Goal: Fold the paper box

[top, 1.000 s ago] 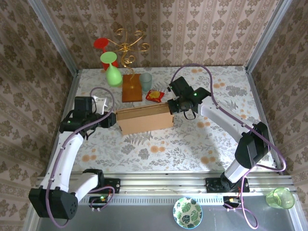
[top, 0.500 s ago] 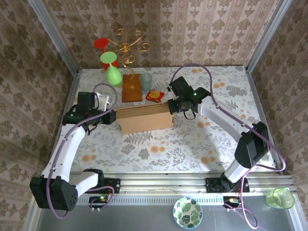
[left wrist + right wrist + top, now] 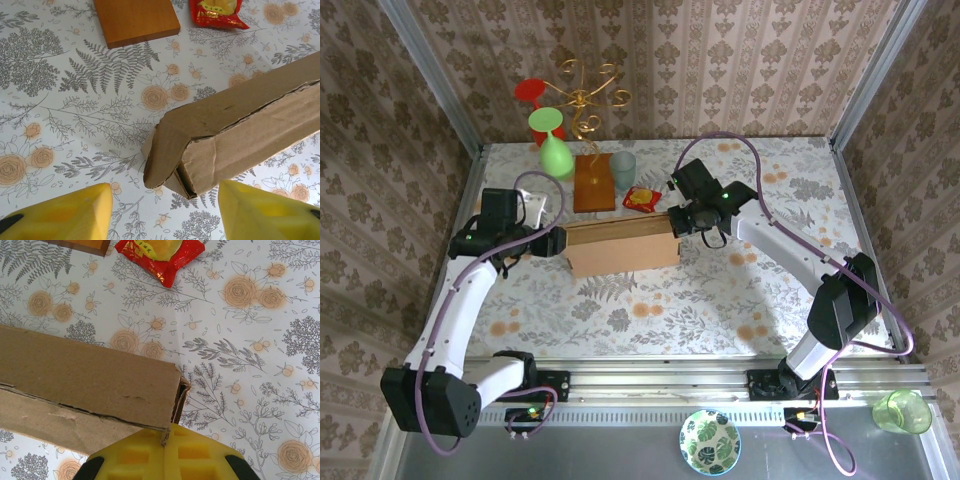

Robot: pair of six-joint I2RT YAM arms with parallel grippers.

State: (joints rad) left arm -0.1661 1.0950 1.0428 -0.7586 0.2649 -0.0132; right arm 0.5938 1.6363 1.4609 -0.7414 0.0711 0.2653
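Two arms are at the paper box (image 3: 620, 247) right now, one at each end. The box stands raised, not fully closed, on the flowered table (image 3: 740, 290), about mid-table, its long side running left to right, just in front of the wooden slab (image 3: 593, 183) and the red snack packet (image 3: 641, 199). On my left wrist camera the left gripper (image 3: 552, 241) stands open, its yellow fingers (image 3: 70, 212) spread wide either side of the box's left end and touching no cardboard. That end shows a folded side flap with a rough torn edge. The right gripper (image 3: 678, 222) sits at the right end, pads (image 3: 135, 455) closed together. The box's near right corner meets the line between them, but I cannot tell whether any cardboard is pinched there.
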